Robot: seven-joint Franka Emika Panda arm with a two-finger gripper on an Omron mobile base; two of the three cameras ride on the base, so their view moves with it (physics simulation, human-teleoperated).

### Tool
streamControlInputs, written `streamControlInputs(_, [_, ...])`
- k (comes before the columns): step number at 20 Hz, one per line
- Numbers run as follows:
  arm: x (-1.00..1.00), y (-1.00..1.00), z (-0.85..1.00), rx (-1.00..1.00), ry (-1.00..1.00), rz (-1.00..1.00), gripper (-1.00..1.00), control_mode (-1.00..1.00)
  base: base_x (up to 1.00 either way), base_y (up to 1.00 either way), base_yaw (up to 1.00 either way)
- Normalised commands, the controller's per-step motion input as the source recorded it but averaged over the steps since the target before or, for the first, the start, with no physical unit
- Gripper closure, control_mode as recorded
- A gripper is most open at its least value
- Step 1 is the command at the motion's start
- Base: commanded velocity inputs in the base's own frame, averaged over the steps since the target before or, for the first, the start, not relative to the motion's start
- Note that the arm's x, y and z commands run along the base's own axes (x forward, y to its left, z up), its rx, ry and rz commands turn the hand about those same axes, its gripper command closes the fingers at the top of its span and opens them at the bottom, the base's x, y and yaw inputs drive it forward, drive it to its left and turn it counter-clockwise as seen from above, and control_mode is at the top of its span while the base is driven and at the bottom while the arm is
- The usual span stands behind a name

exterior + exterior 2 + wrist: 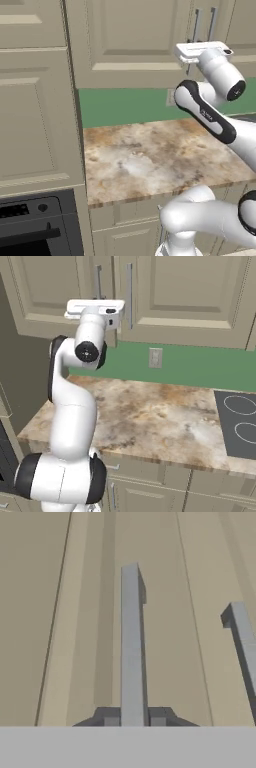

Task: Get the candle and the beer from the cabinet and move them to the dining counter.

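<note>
The gripper [134,719] pinches the left grey bar handle [131,647] of the beige wall cabinet [135,40], its doors shut, above the marbled stone worktop [160,416] beside the black cooktop [240,423]

A marbled stone worktop [150,416] runs under a green backsplash [200,366] that carries a white wall socket [155,357]; a black cooktop [239,423] sits at its right end, a black oven [35,225] at the left

light: even, bright | shadows: faint, soft | glare: none | blur: slight softness
</note>
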Motion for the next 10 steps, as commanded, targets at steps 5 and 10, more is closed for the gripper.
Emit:
streamControlInputs(5, [-0.57,0.38,0.00,-0.04,0.00,0.06,1.00,-1.00,0.00,0.00,0.00])
streamControlInputs(10, [-0.60,0.40,0.00,-0.05,0.00,0.09,1.00,-1.00,0.00,0.00,0.00])
